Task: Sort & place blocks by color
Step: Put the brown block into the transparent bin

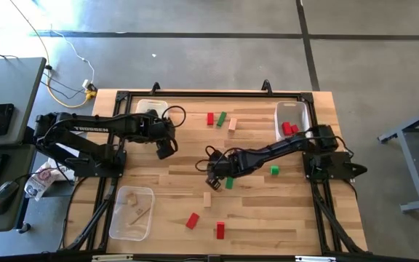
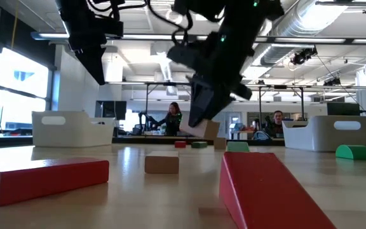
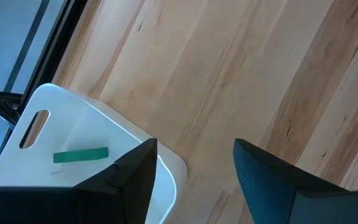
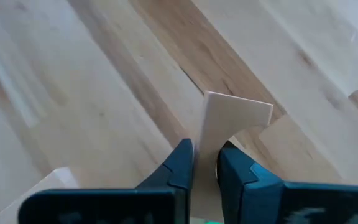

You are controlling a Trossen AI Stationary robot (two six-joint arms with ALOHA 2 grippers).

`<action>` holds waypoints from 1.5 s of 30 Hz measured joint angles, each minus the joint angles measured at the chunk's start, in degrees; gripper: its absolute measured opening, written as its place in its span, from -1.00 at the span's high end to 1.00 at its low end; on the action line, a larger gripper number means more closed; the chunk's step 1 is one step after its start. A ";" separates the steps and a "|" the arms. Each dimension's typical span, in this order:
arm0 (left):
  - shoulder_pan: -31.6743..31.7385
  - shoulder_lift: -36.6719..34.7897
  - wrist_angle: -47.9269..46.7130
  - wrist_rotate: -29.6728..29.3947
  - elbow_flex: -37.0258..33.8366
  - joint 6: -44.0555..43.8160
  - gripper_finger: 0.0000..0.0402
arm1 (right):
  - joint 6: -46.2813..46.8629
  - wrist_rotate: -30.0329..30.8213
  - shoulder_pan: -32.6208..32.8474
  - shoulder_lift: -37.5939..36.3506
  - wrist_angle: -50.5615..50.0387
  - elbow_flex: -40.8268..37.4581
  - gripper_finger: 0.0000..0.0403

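Note:
My right gripper (image 1: 212,178) hovers over the table's middle, shut on a pale natural-wood block (image 4: 236,119), which also shows in the low view (image 2: 206,130). My left gripper (image 1: 166,151) is open in the air left of centre. Its wrist view shows it (image 3: 194,155) over bare table beside the white far-left bin (image 3: 55,127), where a green block (image 3: 81,155) lies flat. Loose on the table lie red blocks (image 1: 210,118) (image 1: 192,220) (image 1: 220,231), green blocks (image 1: 221,118) (image 1: 274,169) (image 1: 229,183) and natural blocks (image 1: 233,124) (image 1: 207,199). My right gripper pinches the natural-wood block between its two fingers (image 4: 180,163) at one end (image 4: 207,146), coming from above and slanting down. The block's free end (image 4: 241,112) sticks out beyond the fingertips. It is lifted clear of the table.
A white bin (image 1: 293,120) at the far right holds red blocks (image 1: 289,129). A clear bin (image 1: 132,211) at the near left holds natural blocks. In the low view, red blocks (image 2: 43,178) (image 2: 265,191) lie close to the near edge. People sit in the room beyond.

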 joint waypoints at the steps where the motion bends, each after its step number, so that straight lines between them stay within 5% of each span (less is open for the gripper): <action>1: 0.01 0.00 -0.03 0.09 0.00 0.00 0.01 | -0.89 0.28 0.32 -0.55 0.49 0.00 0.87; 15: 0.02 0.00 -0.37 5.34 0.00 -11.90 0.00 | -13.47 2.57 2.00 -4.26 6.10 0.00 0.85; 21: 0.06 0.00 1.01 13.26 0.00 -19.76 0.00 | -20.76 1.83 2.00 -4.26 12.08 0.00 0.86; 35: 0.00 0.00 18.73 27.88 0.00 -24.09 0.00 | -38.45 5.06 2.34 -4.26 18.22 0.00 0.85; 45: -0.07 0.00 26.37 28.40 0.00 -27.43 0.00 | -47.10 11.20 2.63 -4.26 19.43 0.00 0.84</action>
